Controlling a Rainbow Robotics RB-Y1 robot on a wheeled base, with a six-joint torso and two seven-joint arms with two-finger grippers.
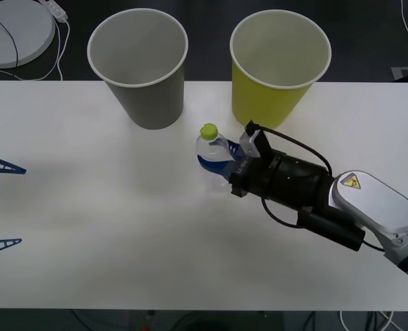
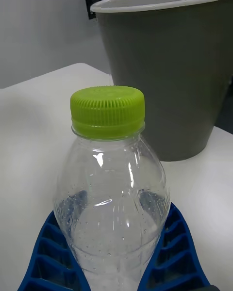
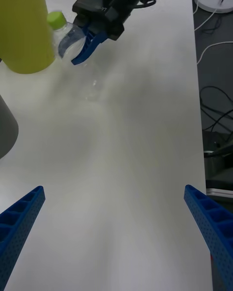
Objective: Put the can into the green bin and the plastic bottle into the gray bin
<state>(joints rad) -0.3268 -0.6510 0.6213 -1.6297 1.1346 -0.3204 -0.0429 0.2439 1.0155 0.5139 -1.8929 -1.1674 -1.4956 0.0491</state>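
On the white bench (image 1: 87, 227), just in front of the gap between the two bins, the right hand (image 1: 216, 163) is clamped around the upper body of the plastic bottle (image 1: 211, 146), whose lime-green cap points toward the gray bin (image 1: 140, 65). The green bin (image 1: 276, 65) stands close beside the arm. The left hand (image 3: 116, 233) waits at the bench's left edge, its blue fingers (image 1: 3, 165) spread wide apart on nothing.

The step in hand looks to be carrying the bottle to the gray bin. Done well, that means lifting high enough for the bottle to pass over the white rim, keeping clear of the green bin on the way, and letting go only once the bottle hangs over the gray bin's mouth.

The right wrist view shows both ribbed fingers (image 2: 174, 252) pressed against the bottle's clear sides, with the gray bin right behind. The left wrist view shows the bottle tilted beside the green bin.
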